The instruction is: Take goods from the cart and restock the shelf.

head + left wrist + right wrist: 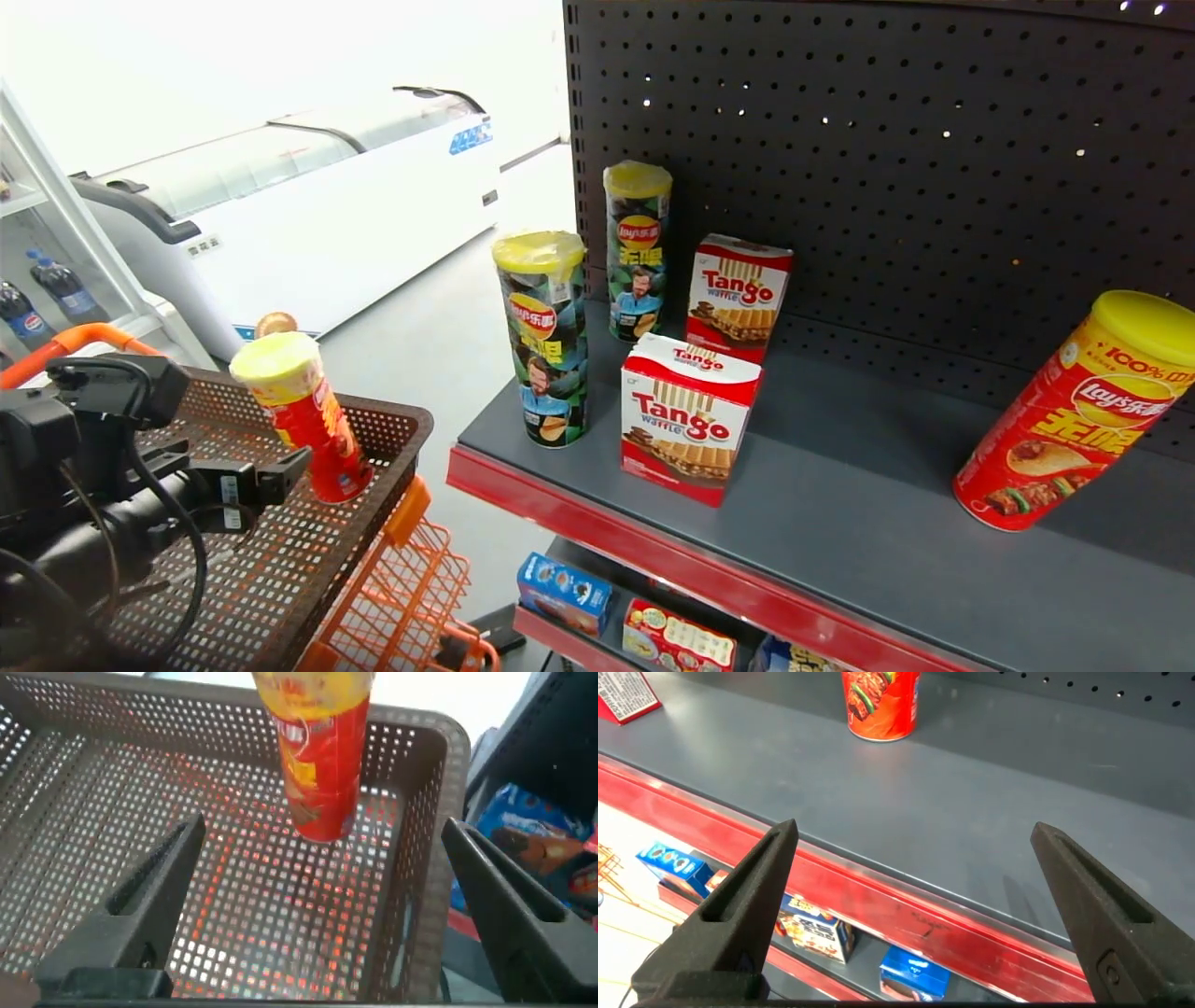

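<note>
We see the red chip can (303, 415) (322, 756) standing upright with its yellow lid on, in the brown perforated basket (411, 420) (420, 728), close to the basket's far wall. The left gripper (322, 829) sits level with the can's lower half, its fingers (154, 882) spread wide. In the left wrist view the can lines up with the gap between them but stands just beyond the tips, and neither pad touches it. The basket rests on top of the orange wire cart (411, 579).

On the robot's right of the can runs the grey shelf (840, 504) (971, 793) with a red front edge and a black pegboard back (887, 140). Nearest the can are two dark cans with yellow lids (546, 341) and two wafer boxes (689, 420). Much farther from it stands a second red can (1074, 411) (882, 705). The right gripper (915, 833) hangs before the shelf's red edge with its fingers released, nothing between them, that second can well beyond them. Below are blue and red packs (565, 593) on a lower shelf.

Behind the can we make out a white chest freezer (308, 205) on a pale floor.
</note>
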`<state>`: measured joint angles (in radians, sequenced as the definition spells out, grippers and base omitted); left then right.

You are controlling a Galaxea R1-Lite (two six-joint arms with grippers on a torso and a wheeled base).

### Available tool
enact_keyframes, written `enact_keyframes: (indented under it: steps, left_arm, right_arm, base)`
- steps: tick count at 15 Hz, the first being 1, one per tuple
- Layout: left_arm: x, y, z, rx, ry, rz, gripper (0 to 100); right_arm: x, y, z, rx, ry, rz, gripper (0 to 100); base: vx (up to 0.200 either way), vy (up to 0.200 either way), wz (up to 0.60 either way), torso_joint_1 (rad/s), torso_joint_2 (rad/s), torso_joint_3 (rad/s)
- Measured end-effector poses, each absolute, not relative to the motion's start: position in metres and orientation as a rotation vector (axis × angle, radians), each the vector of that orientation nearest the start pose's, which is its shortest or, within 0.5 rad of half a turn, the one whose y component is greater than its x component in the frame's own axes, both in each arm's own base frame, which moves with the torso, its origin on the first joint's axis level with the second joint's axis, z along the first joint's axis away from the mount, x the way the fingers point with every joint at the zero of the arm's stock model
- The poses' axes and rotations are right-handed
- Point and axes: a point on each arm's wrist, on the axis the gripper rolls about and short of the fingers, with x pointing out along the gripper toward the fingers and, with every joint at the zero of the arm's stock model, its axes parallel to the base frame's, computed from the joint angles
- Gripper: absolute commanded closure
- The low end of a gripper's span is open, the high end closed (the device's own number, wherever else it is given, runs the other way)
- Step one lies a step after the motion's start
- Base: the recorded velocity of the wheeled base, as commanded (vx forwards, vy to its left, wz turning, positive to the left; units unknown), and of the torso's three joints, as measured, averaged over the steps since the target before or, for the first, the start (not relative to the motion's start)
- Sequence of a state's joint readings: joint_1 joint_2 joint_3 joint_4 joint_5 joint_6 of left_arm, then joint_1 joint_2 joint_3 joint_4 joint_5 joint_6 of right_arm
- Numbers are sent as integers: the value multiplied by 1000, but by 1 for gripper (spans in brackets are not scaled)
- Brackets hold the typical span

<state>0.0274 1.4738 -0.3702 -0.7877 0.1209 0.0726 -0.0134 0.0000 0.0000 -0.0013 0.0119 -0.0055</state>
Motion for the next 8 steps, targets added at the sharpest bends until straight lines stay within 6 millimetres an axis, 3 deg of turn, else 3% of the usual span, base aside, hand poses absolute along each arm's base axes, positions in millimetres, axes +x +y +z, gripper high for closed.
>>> enact_keyframes:
  steps: [4,8]
  left_arm:
    - [244,10,127,93,251,148,0]
    - [261,15,110,112,245,190,0]
  right_arm:
    - [-23,1,76,-6,-1,-2,0]
    - [-23,1,76,-6,-1,-2,0]
  base:
    - [0,0,0,0,0,0]
    - [0,0,0,0,0,0]
